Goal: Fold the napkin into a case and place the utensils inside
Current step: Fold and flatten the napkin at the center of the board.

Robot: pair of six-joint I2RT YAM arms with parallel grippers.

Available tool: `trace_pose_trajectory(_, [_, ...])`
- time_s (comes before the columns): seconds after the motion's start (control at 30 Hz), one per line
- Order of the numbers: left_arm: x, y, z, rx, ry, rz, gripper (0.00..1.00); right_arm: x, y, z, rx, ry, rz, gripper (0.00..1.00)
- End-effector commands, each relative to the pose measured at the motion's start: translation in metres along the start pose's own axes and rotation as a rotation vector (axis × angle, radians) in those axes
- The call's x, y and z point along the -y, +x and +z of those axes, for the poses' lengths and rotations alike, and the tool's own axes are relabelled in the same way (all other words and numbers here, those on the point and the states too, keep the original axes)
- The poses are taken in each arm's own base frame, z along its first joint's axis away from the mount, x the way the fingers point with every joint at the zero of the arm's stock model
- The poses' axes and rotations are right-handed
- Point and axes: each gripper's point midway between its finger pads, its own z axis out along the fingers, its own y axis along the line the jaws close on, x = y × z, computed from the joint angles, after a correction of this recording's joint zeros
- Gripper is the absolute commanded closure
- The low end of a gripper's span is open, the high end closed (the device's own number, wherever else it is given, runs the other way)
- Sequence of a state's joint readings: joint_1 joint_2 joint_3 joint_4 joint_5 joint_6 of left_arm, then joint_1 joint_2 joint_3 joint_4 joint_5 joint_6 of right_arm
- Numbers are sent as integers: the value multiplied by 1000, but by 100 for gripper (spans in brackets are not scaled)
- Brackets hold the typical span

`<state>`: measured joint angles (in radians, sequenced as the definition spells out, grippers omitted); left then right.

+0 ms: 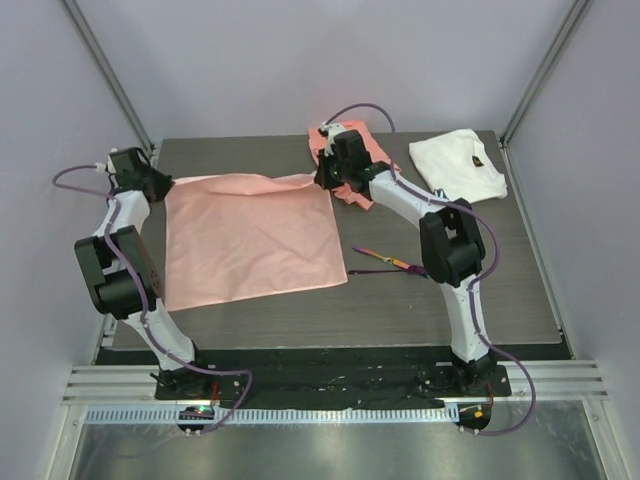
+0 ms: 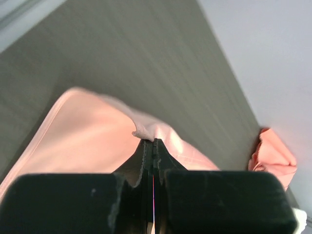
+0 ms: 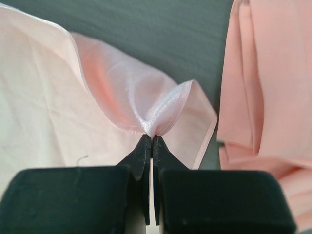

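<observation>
My left gripper [image 2: 153, 141] and right gripper [image 3: 150, 136] clamp far corners of the napkin [image 1: 250, 240]. I fear slippage; the satin looks slick, the pinches shallow.

Right arm [image 1: 455, 245] is covering far end of utensils [image 1: 382, 258]; too small to tell fork from other pc. Coral cloth [image 1: 378, 152] is sitting partly behind right gripper [image 1: 323, 180]. Napkin [image 3: 44, 112] is running off wrist view's L edge.

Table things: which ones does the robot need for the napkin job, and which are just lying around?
Needed: napkin, pinched by the left gripper and right gripper; utensils.
Just lying around: coral-orange cloth; white cloth.
</observation>
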<state>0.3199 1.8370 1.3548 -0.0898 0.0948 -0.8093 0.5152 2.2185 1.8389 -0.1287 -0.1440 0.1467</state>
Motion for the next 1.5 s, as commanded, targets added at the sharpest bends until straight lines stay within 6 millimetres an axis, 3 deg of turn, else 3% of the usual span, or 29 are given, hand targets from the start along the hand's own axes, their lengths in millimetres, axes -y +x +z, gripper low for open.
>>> trace_pose_trajectory(0.0, [-26, 28, -46, -123, -156, -21, 100, -19, -7, -60, -63, 3, 100, 99])
trace_pose_trajectory(0.13, [-54, 41, -78, -173, -291, -12, 100, -20, 14, -94, -111, 44, 123, 99])
trace_pose_trajectory(0.23, [-69, 48, -99, -183, -363, 1, 100, -29, 38, -115, -173, 22, 157, 99])
trace_pose_trajectory(0.27, [-80, 50, -109, -183, -419, -1, 100, -32, 54, -120, -207, 12, 173, 99])
trace_pose_trajectory(0.33, [-91, 58, -116, -202, -455, 6, 100, -41, 59, -131, -213, -12, 204, 99])
trace_pose_trajectory(0.37, [-94, 61, -119, -209, -464, 13, 100, -45, 74, -135, -243, -17, 211, 99])
trace_pose_trajectory(0.43, [-105, 73, -128, -236, -491, 15, 100, -53, 76, -147, -243, -46, 216, 99])
trace_pose_trajectory(0.47, [-108, 76, -131, -242, -499, 16, 100, -52, 90, -150, -269, -37, 220, 99])
trace_pose_trajectory(0.5, [-111, 77, -135, -236, -508, 18, 100, -52, 90, -153, -265, -37, 223, 99])
trace_pose_trajectory(0.63, [-130, 92, -145, -271, -552, 38, 100, -60, 110, -158, -306, -70, 235, 99])
trace_pose_trajectory(0.77, [-142, 91, -152, -269, -587, 51, 100, -60, 129, -161, -339, -64, 235, 99])
trace_pose_trajectory(1.07, [-155, 90, -163, -287, -617, 78, 100, -54, 138, -177, -356, -30, 222, 99])
trace_pose_trajectory(1.23, [-168, 111, -166, -350, -634, 78, 100, -55, 162, -181, -409, -42, 238, 99])
trace_pose_trajectory(1.47, [-176, 112, -168, -347, -661, 90, 100, -60, 185, -182, -449, -62, 260, 99])
